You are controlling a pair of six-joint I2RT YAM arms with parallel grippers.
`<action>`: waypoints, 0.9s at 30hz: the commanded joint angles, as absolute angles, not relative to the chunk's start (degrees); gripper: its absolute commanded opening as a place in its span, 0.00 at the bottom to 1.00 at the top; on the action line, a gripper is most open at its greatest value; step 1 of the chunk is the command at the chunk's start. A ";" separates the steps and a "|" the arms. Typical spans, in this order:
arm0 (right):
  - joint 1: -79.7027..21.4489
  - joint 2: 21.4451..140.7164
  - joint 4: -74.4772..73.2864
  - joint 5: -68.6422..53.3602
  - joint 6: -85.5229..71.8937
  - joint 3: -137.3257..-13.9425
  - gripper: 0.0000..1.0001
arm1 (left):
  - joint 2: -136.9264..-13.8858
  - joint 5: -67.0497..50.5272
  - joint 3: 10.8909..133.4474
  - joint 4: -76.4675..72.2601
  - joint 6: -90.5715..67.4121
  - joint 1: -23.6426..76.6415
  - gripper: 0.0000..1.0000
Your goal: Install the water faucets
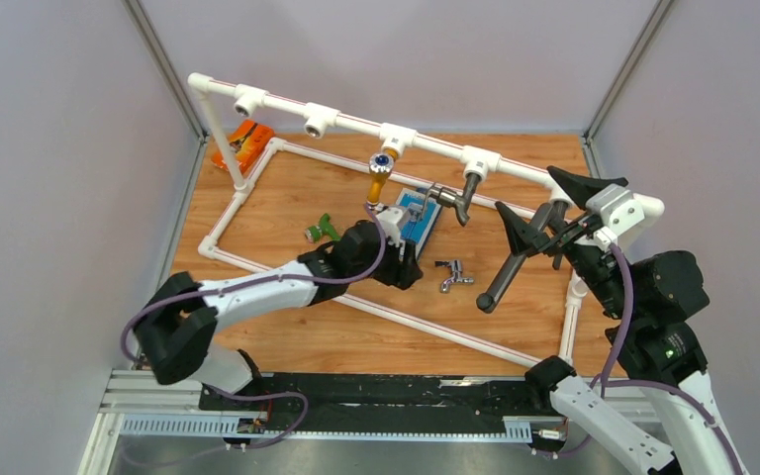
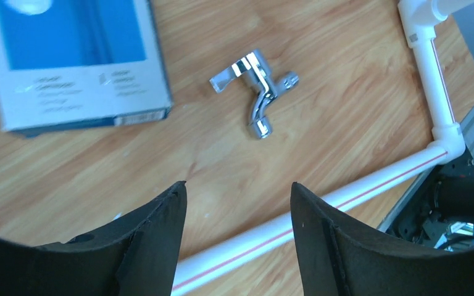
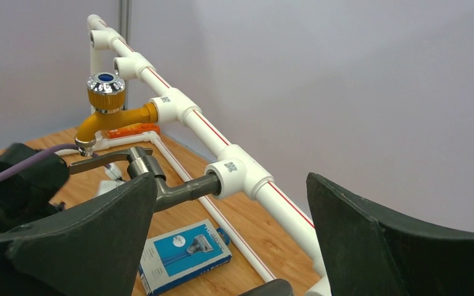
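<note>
A chrome water faucet lies on the wooden table. My left gripper hovers just short of it, open, with nothing between its fingers. A green faucet lies on the table to the left of that arm. On the white pipe frame, a gold faucet and a dark grey faucet sit in tee sockets. My right gripper is open wide and empty, up by the rail just right of the grey faucet.
A flat blue-and-white box lies between the faucets and the rail. An orange packet sits at the back left corner. The frame's low white pipe runs across the table under my left gripper. Grey walls enclose the table.
</note>
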State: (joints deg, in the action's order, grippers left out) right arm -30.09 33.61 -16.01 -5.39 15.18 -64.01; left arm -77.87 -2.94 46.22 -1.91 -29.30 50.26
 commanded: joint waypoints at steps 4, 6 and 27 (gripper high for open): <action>-30.23 32.17 -13.71 -2.37 15.47 -63.54 0.96 | -98.49 -2.90 61.85 -5.36 -25.66 55.98 0.68; -30.15 31.82 -13.71 -2.11 15.82 -63.63 0.96 | -102.98 -4.21 64.41 -5.27 -25.75 56.25 0.68; -30.15 30.32 -14.06 0.00 16.35 -62.14 0.96 | -116.36 -0.36 71.80 -2.48 -22.59 60.29 0.69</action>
State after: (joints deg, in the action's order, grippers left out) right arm -30.09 31.00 -15.57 -1.43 16.58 -62.54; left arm -113.71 -3.44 67.57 -6.68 -24.88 58.67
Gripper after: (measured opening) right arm 0.960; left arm 0.697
